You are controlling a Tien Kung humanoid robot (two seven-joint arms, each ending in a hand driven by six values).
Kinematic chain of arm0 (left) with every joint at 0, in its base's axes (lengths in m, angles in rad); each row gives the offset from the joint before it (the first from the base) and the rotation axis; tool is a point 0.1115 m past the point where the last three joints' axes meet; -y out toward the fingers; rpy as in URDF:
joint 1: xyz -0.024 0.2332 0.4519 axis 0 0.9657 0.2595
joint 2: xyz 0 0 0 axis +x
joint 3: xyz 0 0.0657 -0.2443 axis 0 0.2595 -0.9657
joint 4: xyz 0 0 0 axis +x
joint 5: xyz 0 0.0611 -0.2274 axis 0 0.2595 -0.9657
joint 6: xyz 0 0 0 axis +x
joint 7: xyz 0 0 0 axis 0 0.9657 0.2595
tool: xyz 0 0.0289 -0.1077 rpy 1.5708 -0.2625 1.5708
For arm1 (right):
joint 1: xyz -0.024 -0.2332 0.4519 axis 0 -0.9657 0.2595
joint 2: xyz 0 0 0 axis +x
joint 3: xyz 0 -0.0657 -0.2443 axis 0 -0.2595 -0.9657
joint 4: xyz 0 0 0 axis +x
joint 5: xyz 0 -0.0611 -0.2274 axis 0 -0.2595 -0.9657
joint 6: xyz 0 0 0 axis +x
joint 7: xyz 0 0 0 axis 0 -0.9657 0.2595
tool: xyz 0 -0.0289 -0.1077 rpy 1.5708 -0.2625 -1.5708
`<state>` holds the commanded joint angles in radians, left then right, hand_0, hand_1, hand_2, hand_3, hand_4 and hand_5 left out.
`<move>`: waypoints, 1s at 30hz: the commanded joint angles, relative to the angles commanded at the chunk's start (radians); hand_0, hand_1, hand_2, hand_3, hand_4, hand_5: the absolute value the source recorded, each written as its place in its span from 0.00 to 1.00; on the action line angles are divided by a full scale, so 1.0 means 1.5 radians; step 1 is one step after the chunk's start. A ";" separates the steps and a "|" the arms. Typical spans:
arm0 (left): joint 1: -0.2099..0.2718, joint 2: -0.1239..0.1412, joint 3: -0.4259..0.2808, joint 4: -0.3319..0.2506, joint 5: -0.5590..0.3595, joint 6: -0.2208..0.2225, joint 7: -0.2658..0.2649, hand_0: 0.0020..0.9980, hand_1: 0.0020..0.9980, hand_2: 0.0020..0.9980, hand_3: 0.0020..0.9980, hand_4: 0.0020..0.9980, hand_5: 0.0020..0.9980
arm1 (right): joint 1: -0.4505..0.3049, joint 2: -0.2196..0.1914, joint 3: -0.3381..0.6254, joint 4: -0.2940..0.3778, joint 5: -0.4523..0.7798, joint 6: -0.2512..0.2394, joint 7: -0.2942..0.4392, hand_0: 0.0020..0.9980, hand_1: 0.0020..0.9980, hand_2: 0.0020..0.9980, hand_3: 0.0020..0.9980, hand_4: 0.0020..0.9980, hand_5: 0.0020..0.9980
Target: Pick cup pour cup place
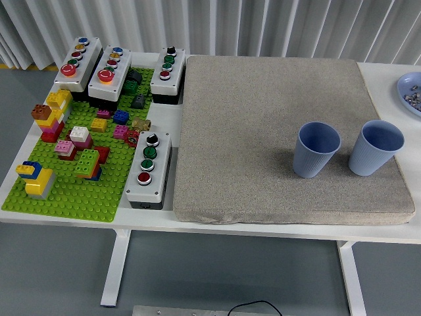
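Two light blue ribbed cups stand upright on a grey-beige mat [263,125] at the right of the table. The left cup [316,150] is near the mat's middle right. The right cup [374,147] stands beside it near the mat's right edge, a small gap between them. I cannot see what is inside either cup. Neither of my hands is in view.
A green baseplate [112,178] with several coloured brick stacks fills the table's left. Button boxes stand around it: three at the back [108,72] and one [148,170] beside the mat's left edge. A blue plate [412,92] with small items sits at the far right.
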<state>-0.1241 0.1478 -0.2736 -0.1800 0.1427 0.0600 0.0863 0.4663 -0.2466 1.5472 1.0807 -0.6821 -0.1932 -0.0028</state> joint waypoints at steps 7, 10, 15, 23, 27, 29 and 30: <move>0.000 0.000 0.008 0.000 -0.008 0.000 -0.002 0.70 0.74 0.77 0.64 0.49 0.94 | -0.001 -0.001 -0.003 0.003 -0.010 -0.005 -0.003 0.71 0.70 0.62 0.69 0.55 0.57; 0.000 0.001 0.007 0.000 -0.008 0.000 -0.002 0.70 0.74 0.77 0.64 0.49 0.94 | 0.000 -0.002 -0.003 0.005 -0.028 -0.006 -0.014 0.71 0.70 0.62 0.69 0.55 0.57; 0.000 0.001 0.005 0.000 -0.006 0.000 -0.002 0.70 0.74 0.77 0.64 0.49 0.94 | -0.003 -0.005 0.000 0.015 -0.059 0.001 -0.043 0.73 0.72 0.65 0.71 0.79 0.99; -0.002 0.001 -0.003 0.000 0.002 0.000 -0.001 0.70 0.74 0.77 0.64 0.49 0.94 | -0.009 -0.011 0.002 0.029 -0.092 0.031 -0.082 0.78 0.76 0.74 0.78 0.83 1.00; -0.003 0.000 -0.004 0.000 0.003 0.000 -0.001 0.70 0.74 0.77 0.64 0.49 0.93 | -0.012 -0.014 0.008 0.035 -0.110 0.049 -0.098 0.80 0.78 0.81 0.80 0.85 1.00; -0.003 0.000 -0.006 0.000 0.004 0.000 -0.001 0.70 0.74 0.77 0.64 0.49 0.93 | -0.016 -0.018 0.008 0.040 -0.120 0.057 -0.103 0.80 0.78 0.81 0.80 0.85 1.00; -0.003 0.000 -0.007 0.000 0.006 0.000 -0.001 0.70 0.74 0.77 0.64 0.49 0.93 | -0.019 -0.021 0.008 0.044 -0.127 0.061 -0.105 0.81 0.81 0.83 0.84 0.87 0.67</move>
<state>-0.1289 0.1485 -0.2849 -0.1800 0.1511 0.0596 0.0852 0.4378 -0.2785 1.5594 1.1461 -0.8733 -0.1019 -0.1600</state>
